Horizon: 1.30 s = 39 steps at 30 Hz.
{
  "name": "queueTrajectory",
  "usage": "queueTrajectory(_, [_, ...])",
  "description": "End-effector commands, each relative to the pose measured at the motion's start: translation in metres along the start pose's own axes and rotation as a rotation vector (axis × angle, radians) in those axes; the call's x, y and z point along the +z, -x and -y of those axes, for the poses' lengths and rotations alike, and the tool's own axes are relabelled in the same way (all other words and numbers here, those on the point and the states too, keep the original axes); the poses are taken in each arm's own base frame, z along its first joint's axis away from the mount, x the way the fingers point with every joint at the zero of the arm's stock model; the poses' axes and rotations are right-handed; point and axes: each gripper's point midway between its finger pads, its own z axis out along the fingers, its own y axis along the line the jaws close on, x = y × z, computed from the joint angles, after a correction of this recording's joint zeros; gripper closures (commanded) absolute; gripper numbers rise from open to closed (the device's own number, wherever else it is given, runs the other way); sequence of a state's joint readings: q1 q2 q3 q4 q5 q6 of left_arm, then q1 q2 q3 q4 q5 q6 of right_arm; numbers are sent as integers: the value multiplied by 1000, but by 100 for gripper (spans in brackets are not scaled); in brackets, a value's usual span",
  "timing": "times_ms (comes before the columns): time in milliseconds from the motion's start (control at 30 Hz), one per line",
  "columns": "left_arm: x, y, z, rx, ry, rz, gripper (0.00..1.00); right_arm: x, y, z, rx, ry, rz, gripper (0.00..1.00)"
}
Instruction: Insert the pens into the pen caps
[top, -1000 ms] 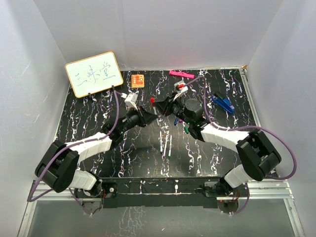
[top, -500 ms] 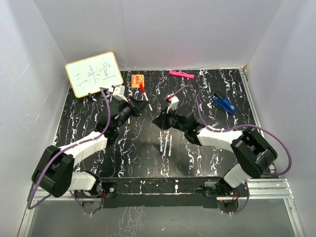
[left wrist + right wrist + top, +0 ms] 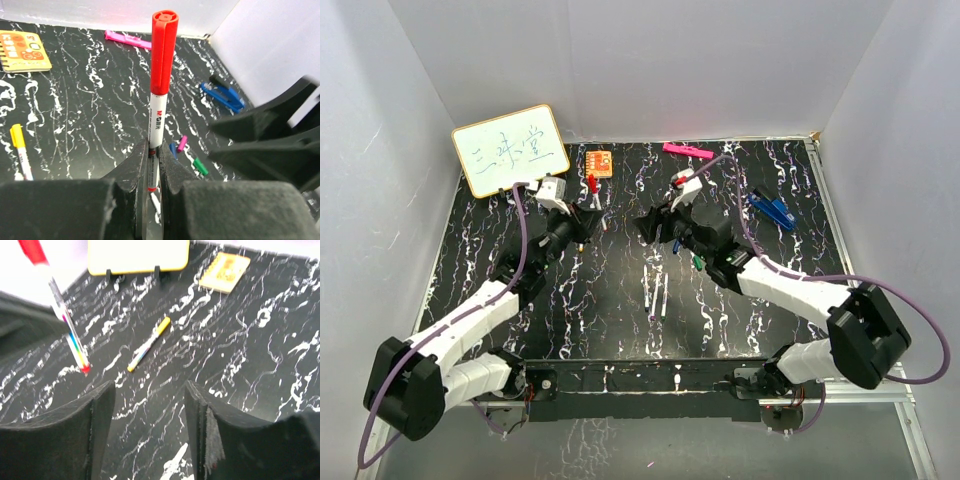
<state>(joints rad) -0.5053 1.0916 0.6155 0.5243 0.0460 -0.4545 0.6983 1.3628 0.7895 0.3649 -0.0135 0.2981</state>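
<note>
The left gripper (image 3: 152, 172) is clamped on the lower barrel of a red-capped pen (image 3: 159, 85), and the pen is held upright between the two black fingers (image 3: 134, 172). The red cap is seated on the top end of the white barrel. In the top view this pen is seen in the upper middle of the frame, just below the orange block (image 3: 599, 162) and to the right of the whiteboard (image 3: 510, 150).

The right gripper (image 3: 150, 390) is held with its jaws apart and nothing between them; the black marbled table (image 3: 570, 300) is seen through the gap. It is placed right of centre in the top view, apart from the left gripper.

A yellow-capped pen (image 3: 149, 344) is seen lying flat on the table at the centre of the right wrist view, and at the lower left of the left wrist view. Three white pens (image 3: 663, 295) are laid side by side near the middle of the top view, below both grippers.

Three loose caps are seen close together at the lower centre of the left wrist view: a blue cap (image 3: 172, 150), a purple cap (image 3: 182, 143) just beside it, and a green cap (image 3: 200, 166) a little lower and to the right.

A pink marker (image 3: 687, 151) is set along the far edge of the table, and a blue clip (image 3: 772, 210) is found at the right side.
</note>
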Motion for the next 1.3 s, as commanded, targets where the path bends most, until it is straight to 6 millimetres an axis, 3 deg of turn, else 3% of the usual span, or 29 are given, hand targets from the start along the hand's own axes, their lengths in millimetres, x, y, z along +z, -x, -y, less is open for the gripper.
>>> queueTrajectory(0, [-7, -11, 3, 125, -30, -105, 100, -10, 83, -15, -39, 25, 213, 42])
queueTrajectory(133, [-7, -31, 15, 110, -119, -191, 100, -12, 114, -39, -28, 127, 292, 40])
queueTrajectory(233, [-8, -39, 29, 89, -207, -219, 100, -6, 124, -52, -11, 197, 314, 40])
queueTrajectory(433, [-10, -44, 48, 63, -321, -238, 100, 5, 120, -67, 18, 284, 302, 41])
queueTrajectory(733, [-7, -46, 58, 35, -386, -247, 100, 12, 109, -66, 31, 292, 280, 42])
queueTrajectory(933, [-4, -46, 60, 19, -394, -245, 100, 17, 103, -64, 35, 287, 264, 50])
queueTrajectory(1167, [-5, -40, 65, 24, -411, -233, 100, 22, 90, -59, 40, 273, 233, 51])
queueTrajectory(1267, [-4, -40, 64, 24, -406, -233, 100, 23, 90, -58, 41, 270, 232, 62])
